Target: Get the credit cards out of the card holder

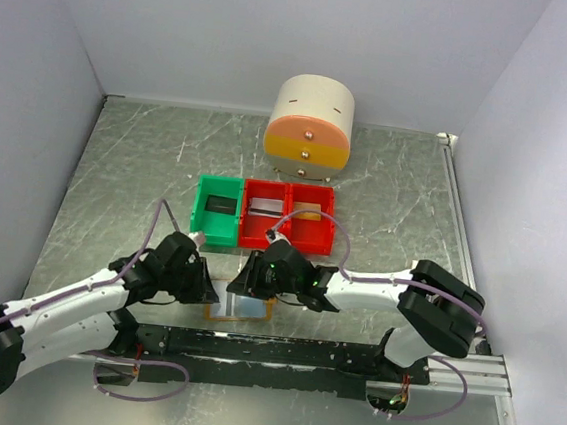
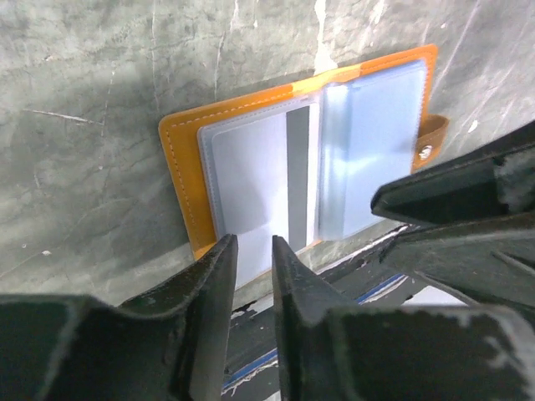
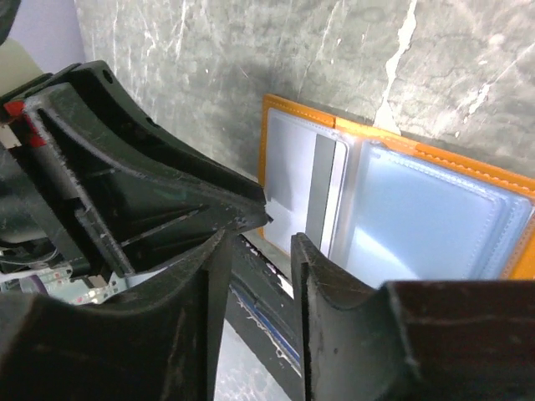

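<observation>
The card holder (image 1: pixel 239 308) lies open on the table near the front edge, orange rim around pale blue pockets (image 2: pixel 251 167) (image 3: pixel 418 209). A pale sheet with a grey stripe (image 2: pixel 297 167) shows through its left pocket. My left gripper (image 1: pixel 208 291) (image 2: pixel 252 242) hovers at the holder's near left edge, jaws slightly open with nothing between them. My right gripper (image 1: pixel 254 282) (image 3: pixel 259 238) is just beside it over the holder, also open and empty. A grey credit card (image 1: pixel 264 208) and a gold one (image 1: pixel 309 212) lie in the red bins.
A green bin (image 1: pixel 199 214) with a dark card and two red bins (image 1: pixel 286 235) stand in a row behind the holder. A round cream-and-orange drawer unit (image 1: pixel 310 123) is at the back. A black rail (image 1: pixel 280 351) runs along the near edge.
</observation>
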`<state>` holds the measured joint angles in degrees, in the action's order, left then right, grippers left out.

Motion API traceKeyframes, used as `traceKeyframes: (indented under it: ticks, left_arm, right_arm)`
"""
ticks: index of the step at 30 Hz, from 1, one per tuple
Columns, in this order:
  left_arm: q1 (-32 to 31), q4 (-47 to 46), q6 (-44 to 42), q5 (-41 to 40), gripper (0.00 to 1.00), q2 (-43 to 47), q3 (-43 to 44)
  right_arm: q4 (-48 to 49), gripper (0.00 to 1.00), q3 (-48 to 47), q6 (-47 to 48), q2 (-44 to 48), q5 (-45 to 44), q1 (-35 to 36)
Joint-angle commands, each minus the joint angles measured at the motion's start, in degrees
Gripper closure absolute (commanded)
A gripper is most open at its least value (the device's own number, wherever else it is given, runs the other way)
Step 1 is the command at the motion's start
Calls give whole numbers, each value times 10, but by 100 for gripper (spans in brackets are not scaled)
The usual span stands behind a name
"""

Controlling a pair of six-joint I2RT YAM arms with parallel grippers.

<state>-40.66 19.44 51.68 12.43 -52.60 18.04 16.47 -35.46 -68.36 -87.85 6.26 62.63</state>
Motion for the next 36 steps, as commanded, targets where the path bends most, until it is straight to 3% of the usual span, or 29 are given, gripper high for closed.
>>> traceKeyframes:
  ticks: [1,4,7,12,16,22,32,36]
  left_arm:
    - [-5,27,2,-32,61,34,22]
    - [-5,38,-1,-39,56,29,34]
    - [-4,40,-8,-37,57,7,42]
    - [-5,35,-24,-38,66,-25,46]
    - [-5,50,-31,-58,73,-57,51]
    - [-7,24,-20,-64,82,-67,34]
    - [-32,19,-23,-65,87,-109,39]
    - [-49,16,-11,-70,88,-112,39]
  right_arm:
    - [-11,61,5,29,-2,-5,-9]
    - [54,55,16,25,-27,19,-8]
    - [83,57,16,18,-52,41,-8]
    - [-50,66,-35,2,-85,-24,-7]
    - [-108,66,-30,-21,-84,-70,-5]
    - [-3,68,23,-22,-94,-23,-6]
    - [169,82,65,-28,-93,22,-5]
    - [227,87,50,12,-99,84,-4]
